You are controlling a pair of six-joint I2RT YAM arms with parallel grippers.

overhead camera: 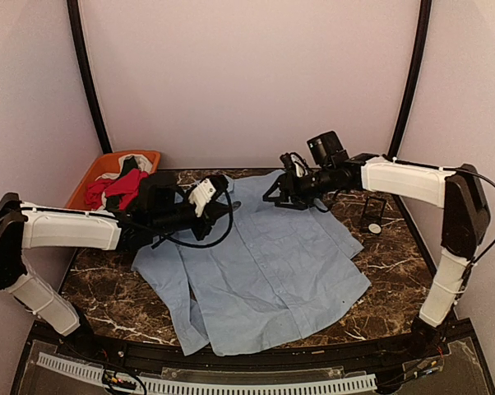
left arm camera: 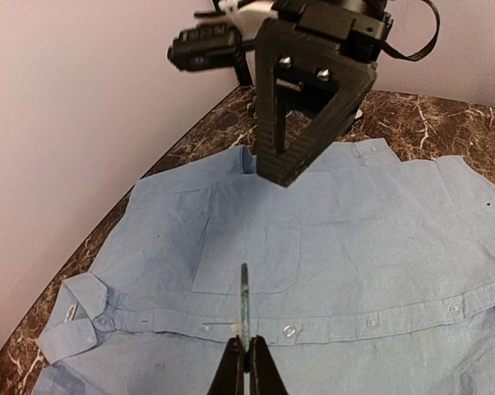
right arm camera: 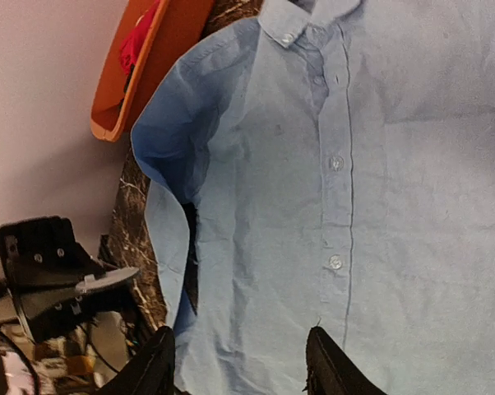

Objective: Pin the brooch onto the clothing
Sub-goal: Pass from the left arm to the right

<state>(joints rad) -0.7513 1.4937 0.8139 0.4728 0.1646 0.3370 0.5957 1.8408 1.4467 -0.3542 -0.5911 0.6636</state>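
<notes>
- Top view: one shirt lies spread front-up on the bench. My left pincer hangs over the collar end. My right pincer faces it from across the shoulder. One orange basket sits at the far left with red, black and white garments in it, and these are no part of my job.
- Left wrist view: my left pincer is clamped on the brooch. There is just the one brooch, seen edge-on as a thin disc standing above the button placket. Nothing shows it fastened to the cloth, and I cannot tell whether it touches. I judge the pick-up done and the pinning itself left to do.
- Right wrist view: my right pincer has its fingers apart and holds nothing, poised over the shirt front. Three buttons are plain along the placket. At the left edge my other pincer shows, one brooch in its tips, out beside the folded sleeve. So that makes two pincers, one laden and one free to steady the fabric.
</notes>
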